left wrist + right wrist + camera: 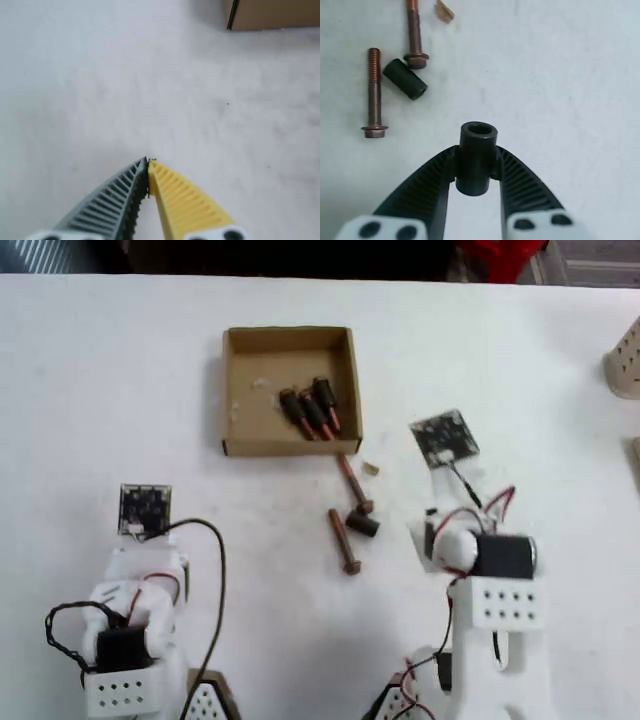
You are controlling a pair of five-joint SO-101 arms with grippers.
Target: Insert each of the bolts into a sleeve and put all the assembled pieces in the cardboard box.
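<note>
Left arm: sits at the near left of the white worktop. Left pincer is closed, its grey and yellow fingers meeting at the tips with nothing between them, above bare worktop. One corner of the cardboard box shows farther off in the left wrist view.

Cardboard box: far side of the worktop, left of centre, open at the top. Three assembled pieces lie side by side in its right half, each a dark sleeve with a copper bolt end sticking out toward the near right wall.

Loose parts, on the worktop just near-right of the box:
- small tan scrap, beside the far bolt's shank.
- far bolt, lying flat, head at its near end.
- loose sleeve, on its side, just beside the far bolt's head; cannot tell if they touch.
- near bolt, lying flat, head at its near end, close to the left of the loose sleeve but apart from it.

Right arm: near right, to the right of the loose parts. Right pincer grips a black held sleeve between its two dark fingers, narrow opening, sleeve upright with the open bore facing up. It is well apart from both bolts.
</note>
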